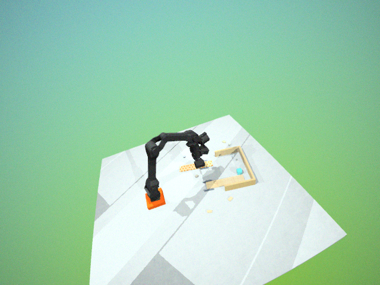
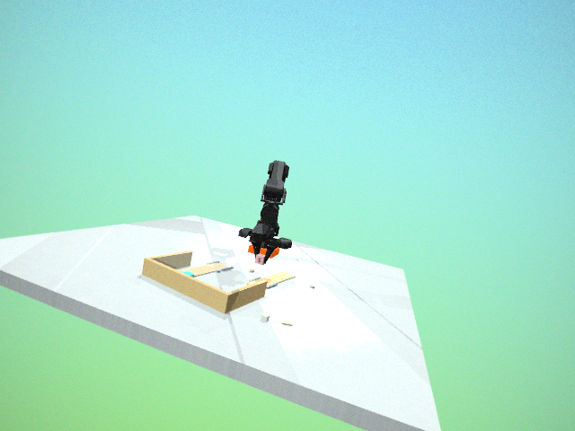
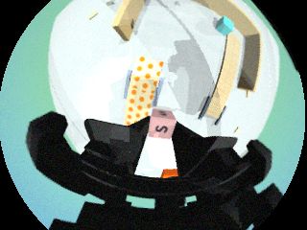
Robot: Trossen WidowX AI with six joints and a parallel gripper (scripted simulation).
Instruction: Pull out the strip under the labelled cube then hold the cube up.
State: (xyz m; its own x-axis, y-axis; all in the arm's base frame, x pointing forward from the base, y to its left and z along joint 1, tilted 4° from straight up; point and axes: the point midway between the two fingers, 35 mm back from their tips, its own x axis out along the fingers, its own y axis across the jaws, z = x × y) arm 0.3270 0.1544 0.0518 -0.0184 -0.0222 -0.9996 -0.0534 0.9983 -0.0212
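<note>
The labelled cube is a pink cube (image 2: pixel 260 259) (image 3: pixel 162 127) with a dark S on one face. My gripper (image 2: pixel 260 258) (image 3: pixel 160 121) is shut on it and holds it above the table. A strip with orange dots (image 1: pixel 186 168) (image 2: pixel 282 278) (image 3: pixel 140 98) lies below the gripper, between short grey rails, mostly outside the wooden frame's open side. A plain wooden strip (image 1: pixel 222 181) (image 2: pixel 204 269) (image 3: pixel 226 79) reaches into the frame along one side. In the top view, the gripper's black fingers hide the pink cube.
The wooden frame (image 1: pixel 247 167) (image 2: pixel 185 285) (image 3: pixel 251 53) has three walls. A cyan cube (image 1: pixel 239 171) (image 2: pixel 188 273) (image 3: pixel 224 25) is inside it, near the plain strip's inner end. Small pale pieces (image 1: pixel 209 211) (image 1: pixel 230 198) (image 2: pixel 264 318) lie outside the frame. The arm's orange base (image 1: pixel 155 200) is behind the gripper.
</note>
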